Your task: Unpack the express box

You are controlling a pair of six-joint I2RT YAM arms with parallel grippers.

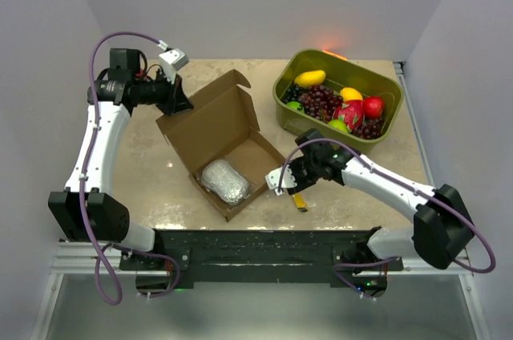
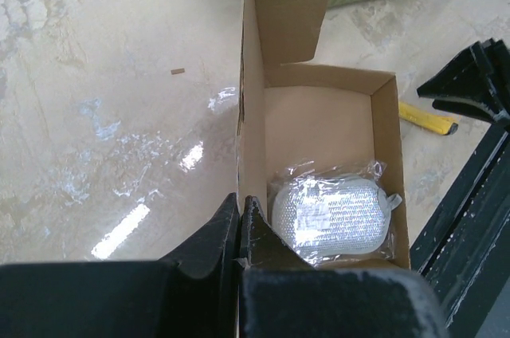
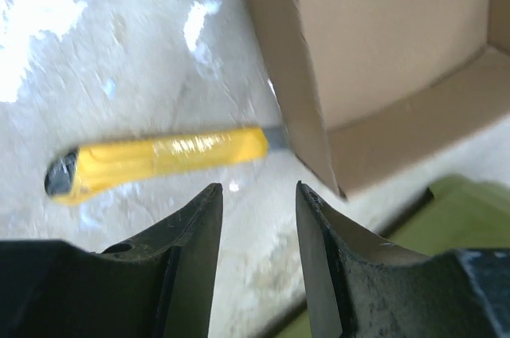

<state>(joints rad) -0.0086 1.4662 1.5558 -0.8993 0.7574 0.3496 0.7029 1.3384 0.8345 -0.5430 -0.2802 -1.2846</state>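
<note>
Judging by how things lay, the job was about half done: the box [image 1: 210, 119] sat in the middle of the worktop [image 1: 160, 184], between the two arms, with its lid already swung up and back toward the far left and its side flaps loose, so the opening part looked finished. What was left, as I read it, was the emptying, because the packet [image 1: 225, 180] lay inside at the near end of the box, wrapped in clear film and untouched by either arm. The left tool [image 1: 178, 99] was pressed together on cardboard at the far-left corner; the left wrist view showed its fingertips [image 2: 231, 214] pinching the thin edge of the box's raised lid, which probably served to hold the lid open. The right tool [image 1: 282, 181] hung just beside the box's right wall, its jaws spread part way with nothing between them, above a yellow knife [image 3: 159, 159] that lay flat on the worktop close to the box corner. That view was blurred, so whether the knife touched the cardboard could not be told. The tub [image 1: 290, 120] of fruit stood apart at the far right, not involved.
</note>
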